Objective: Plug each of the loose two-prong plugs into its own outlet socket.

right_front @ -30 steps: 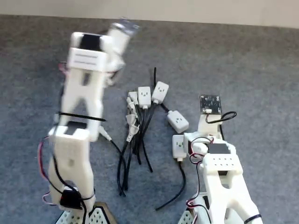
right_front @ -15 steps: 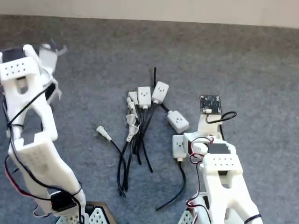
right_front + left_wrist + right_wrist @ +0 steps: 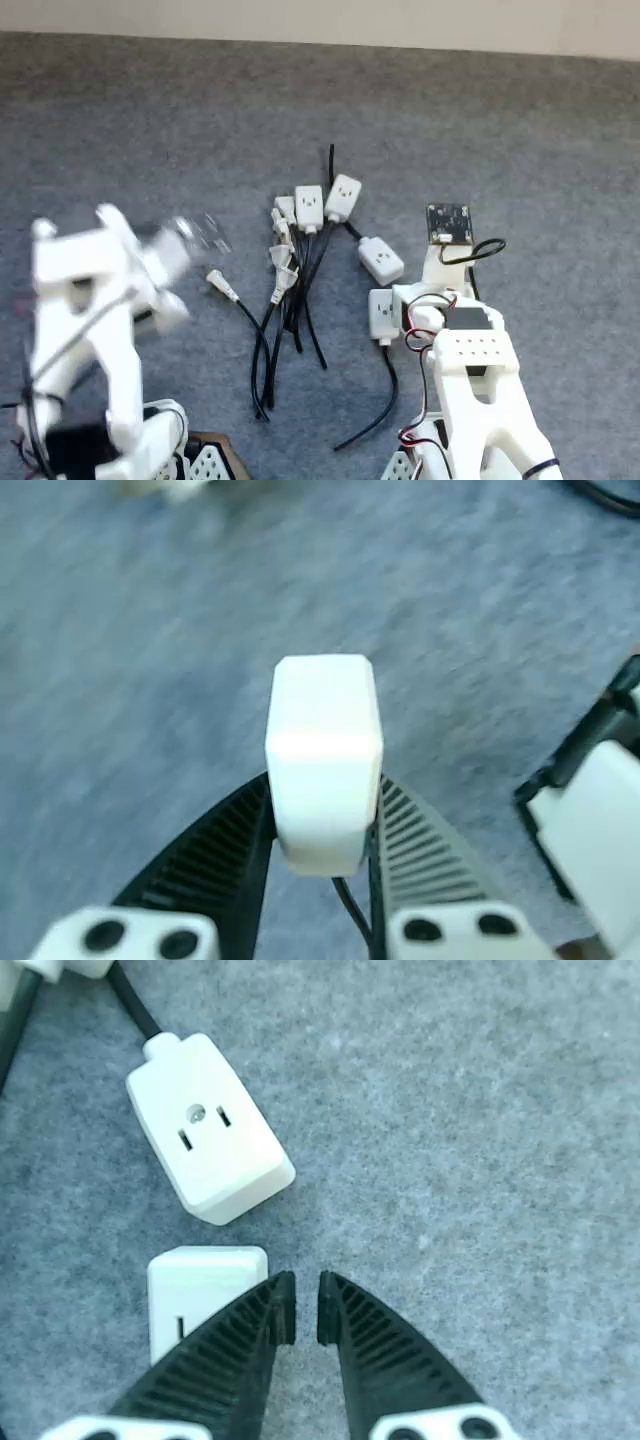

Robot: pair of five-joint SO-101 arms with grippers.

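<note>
Currently left end effector [image 3: 324, 792] clamps white socket [image 3: 322, 730].

The black cord bundle [image 3: 288, 325] lies fanned out flat. At its far end two white sockets sit side by side, face up: the straight socket [image 3: 309, 208] and the tilted socket [image 3: 343, 197]. To the bundle's right lie two more: the angled socket [image 3: 380, 259], showing two slots and a round hole, and the near socket [image 3: 380, 312] just beside it. Small white plugs [image 3: 282, 258] rest on the bundle's far half. One loose plug [image 3: 221, 285] lies left of the bundle, tip pointing away from it. A white block [image 3: 323, 750] with a black cord sits clamped in the left pincer [image 3: 322, 792].
</note>
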